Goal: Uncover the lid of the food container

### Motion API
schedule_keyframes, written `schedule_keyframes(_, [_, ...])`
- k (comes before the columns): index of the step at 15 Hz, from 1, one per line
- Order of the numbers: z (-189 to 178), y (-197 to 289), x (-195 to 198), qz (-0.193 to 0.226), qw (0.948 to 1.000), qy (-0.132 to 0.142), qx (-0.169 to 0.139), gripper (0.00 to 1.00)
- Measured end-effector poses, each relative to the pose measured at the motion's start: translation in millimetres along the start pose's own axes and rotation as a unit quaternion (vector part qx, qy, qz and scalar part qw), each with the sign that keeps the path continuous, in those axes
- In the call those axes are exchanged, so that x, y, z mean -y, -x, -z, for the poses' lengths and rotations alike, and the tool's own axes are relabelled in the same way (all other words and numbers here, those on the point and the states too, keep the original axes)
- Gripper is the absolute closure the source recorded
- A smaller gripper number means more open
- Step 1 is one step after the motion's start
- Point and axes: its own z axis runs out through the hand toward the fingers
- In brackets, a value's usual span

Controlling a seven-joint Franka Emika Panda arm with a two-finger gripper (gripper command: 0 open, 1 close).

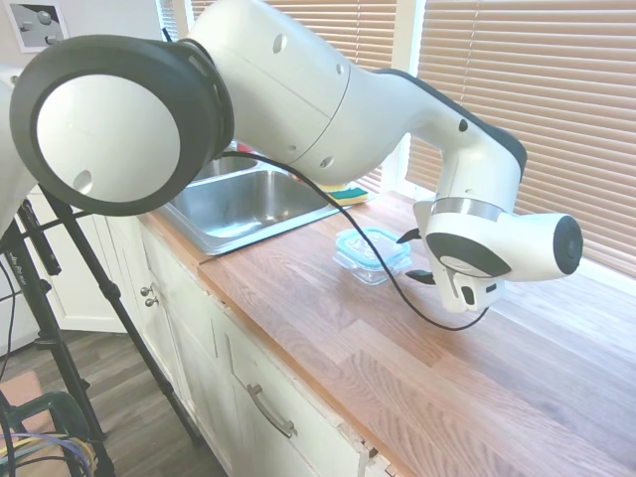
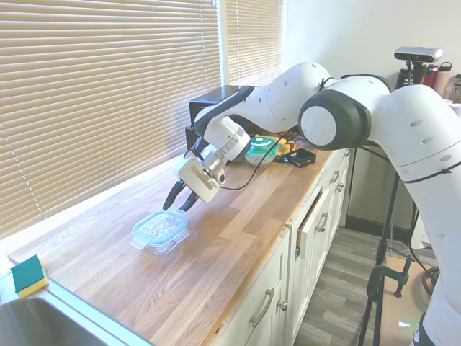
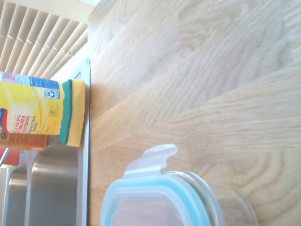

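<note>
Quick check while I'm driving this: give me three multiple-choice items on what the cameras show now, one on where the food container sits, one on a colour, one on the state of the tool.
1. Where is the food container?
A. In the sink
B. On the wooden counter
C. Held in the tool

2. What colour is the lid rim?
A. Red
B. Black
C. Teal

3. What is the tool doing?
A. Open, above the container, holding nothing
B. Shut on the lid
C. Shut on the sponge

Answers:
1 B, it rests on the counter planks, away from the sink.
2 C, the wrist view shows a teal band.
3 A, the fingers are spread and clear of the lid, which is on the container.
</note>
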Motion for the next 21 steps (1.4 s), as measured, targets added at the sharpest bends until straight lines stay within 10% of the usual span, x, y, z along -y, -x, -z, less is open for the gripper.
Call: schedule_keyframes(21, [20, 60, 52, 0.063, 0.998, 0.0, -0.003, 1.0])
